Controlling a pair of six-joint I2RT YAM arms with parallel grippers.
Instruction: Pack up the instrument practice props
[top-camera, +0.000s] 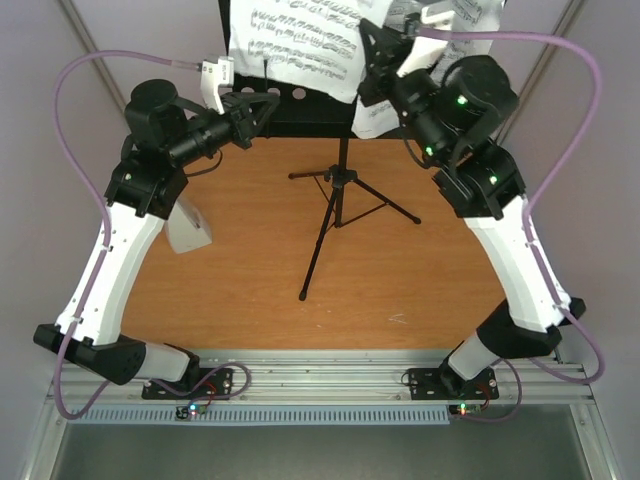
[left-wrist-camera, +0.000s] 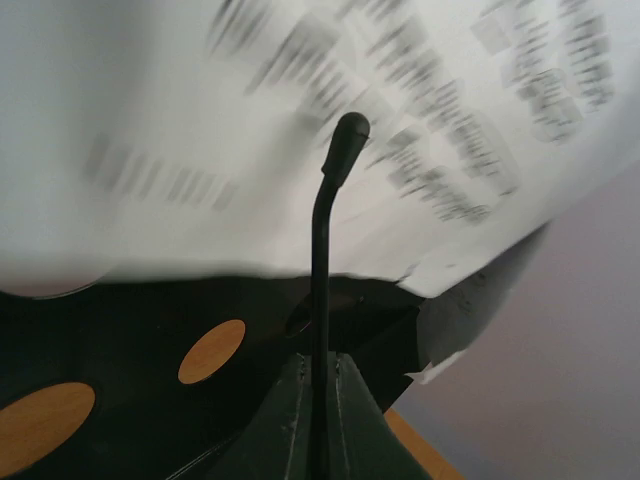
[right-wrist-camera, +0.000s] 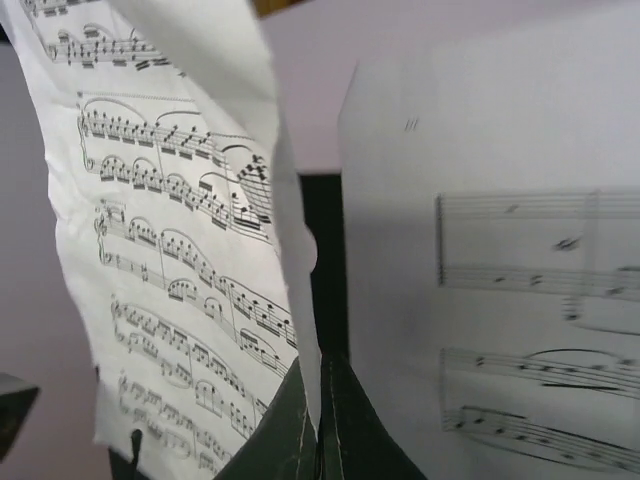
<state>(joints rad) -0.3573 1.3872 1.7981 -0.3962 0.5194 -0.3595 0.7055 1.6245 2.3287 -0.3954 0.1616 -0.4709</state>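
The black tripod music stand (top-camera: 338, 205) stands mid-table, its perforated desk (top-camera: 305, 112) at the far edge carrying white sheet-music pages (top-camera: 295, 40). My left gripper (top-camera: 266, 106) is at the desk's lower left. In the left wrist view the left gripper (left-wrist-camera: 320, 362) is shut on the stand's thin black page-holder wire (left-wrist-camera: 321, 250), which rises to a rubber tip in front of the pages (left-wrist-camera: 200, 120). My right gripper (top-camera: 372, 47) is at the pages' right side. Seen from the right wrist, the right gripper (right-wrist-camera: 320, 372) is shut on the edge of a curled page (right-wrist-camera: 180, 250). The pale grey metronome (top-camera: 188, 230) sits beside the left arm.
The orange tabletop (top-camera: 260, 290) shows through the desk holes (left-wrist-camera: 212, 350). The tripod legs (top-camera: 320, 250) spread towards the near side and right. Purple cables (top-camera: 75, 70) loop above both arms. A second page (right-wrist-camera: 500, 300) hangs right of the held one.
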